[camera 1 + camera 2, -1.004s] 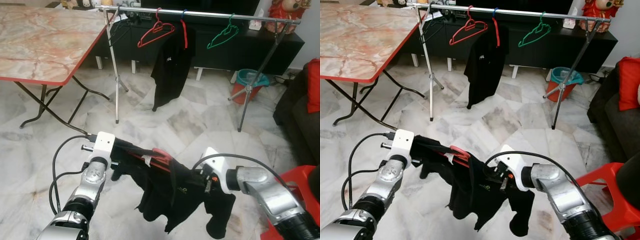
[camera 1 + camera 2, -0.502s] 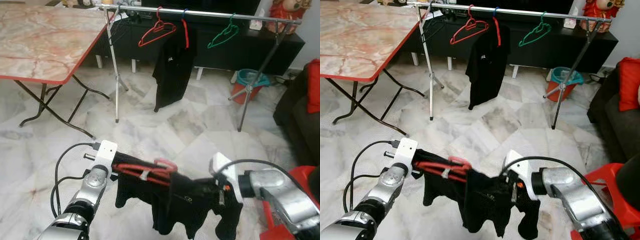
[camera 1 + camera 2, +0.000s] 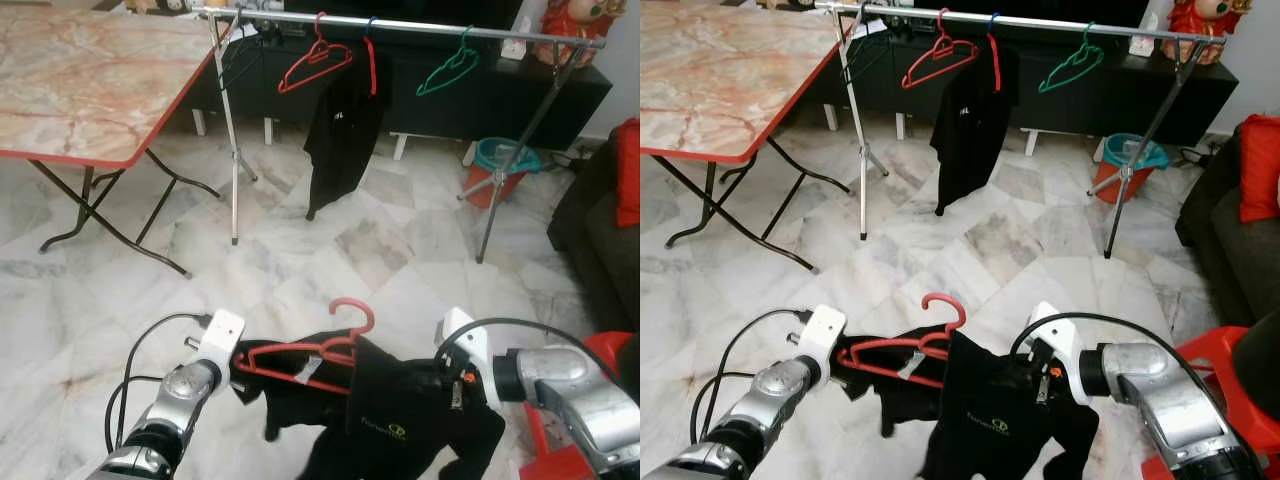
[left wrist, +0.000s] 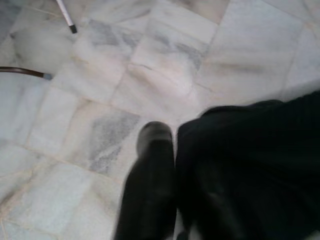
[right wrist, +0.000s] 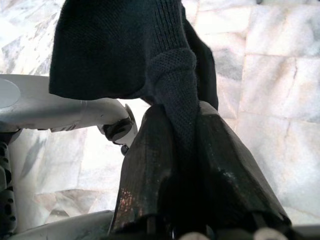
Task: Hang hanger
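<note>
Holding the red hanger [image 3: 300,356], the left gripper [image 3: 238,362] looks closed on its stiff end. The right gripper [image 5: 182,150] pinches the limp black shirt [image 3: 410,410]; the hook [image 3: 352,312] should meet the far rail [image 3: 400,28].

the scene is viewed from head height, forward and down, by the two eye views; the same clothes rail [image 3: 400,27] is seen at twelve o'clock, the folding table [image 3: 720,75] at ten o'clock, both arms at six o'clock. a slight sideways offset is seen between them. the marble floor [image 4: 100,75] is looked down on closely by the left wrist view. the black garment [image 5: 125,45] is seen very near in the right wrist view.
</note>
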`<state>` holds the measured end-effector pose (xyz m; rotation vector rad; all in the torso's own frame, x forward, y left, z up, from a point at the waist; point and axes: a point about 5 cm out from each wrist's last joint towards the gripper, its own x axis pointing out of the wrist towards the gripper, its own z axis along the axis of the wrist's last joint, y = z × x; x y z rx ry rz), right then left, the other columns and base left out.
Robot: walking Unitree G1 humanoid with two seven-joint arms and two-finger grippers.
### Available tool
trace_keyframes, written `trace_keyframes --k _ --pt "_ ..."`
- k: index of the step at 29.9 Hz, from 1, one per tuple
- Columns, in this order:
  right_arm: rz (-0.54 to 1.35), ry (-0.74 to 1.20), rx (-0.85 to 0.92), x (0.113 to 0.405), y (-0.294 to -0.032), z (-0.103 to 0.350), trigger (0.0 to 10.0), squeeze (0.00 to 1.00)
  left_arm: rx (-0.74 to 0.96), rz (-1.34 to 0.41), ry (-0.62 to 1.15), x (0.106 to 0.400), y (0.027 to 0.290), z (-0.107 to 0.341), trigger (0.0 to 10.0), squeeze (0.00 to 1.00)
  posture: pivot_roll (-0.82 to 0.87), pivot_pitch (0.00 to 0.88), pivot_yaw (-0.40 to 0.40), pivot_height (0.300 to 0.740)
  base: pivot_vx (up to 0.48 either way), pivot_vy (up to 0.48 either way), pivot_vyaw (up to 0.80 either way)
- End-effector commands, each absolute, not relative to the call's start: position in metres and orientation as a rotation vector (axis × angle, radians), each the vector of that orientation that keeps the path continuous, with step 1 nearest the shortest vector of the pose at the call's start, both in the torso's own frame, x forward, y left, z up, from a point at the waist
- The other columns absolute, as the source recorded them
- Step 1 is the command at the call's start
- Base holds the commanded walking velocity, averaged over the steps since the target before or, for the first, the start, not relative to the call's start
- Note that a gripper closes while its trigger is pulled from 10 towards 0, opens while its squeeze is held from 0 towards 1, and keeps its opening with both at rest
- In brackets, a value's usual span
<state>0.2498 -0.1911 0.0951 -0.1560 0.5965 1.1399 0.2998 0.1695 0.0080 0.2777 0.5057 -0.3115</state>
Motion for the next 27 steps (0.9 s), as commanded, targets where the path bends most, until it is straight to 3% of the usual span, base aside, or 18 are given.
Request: trace_keyframes --k 1,23,27 --pt "1.178 0.48 -0.108 0.255 -0.174 0.108 10.0 0.0 0.242 -0.393 0.49 0.299 0.144 0.007 10.0 1.0 0.01 0.107 -0.074 0.74 0.0 0.0 0.0" --pt "1.275 0.502 -0.094 0.241 -0.169 0.106 10.0 0.0 0.18 -0.278 0.326 0.32 0.178 0.039 10.0 1.0 0.01 0.111 -0.076 0.74 0.0 0.0 0.0" --pt "1.297 0.509 -0.092 0.24 -0.168 0.105 10.0 0.0 0.198 -0.591 0.325 0.311 0.17 0.041 10.0 1.0 0.0 0.114 -0.078 0.74 0.0 0.0 0.0"
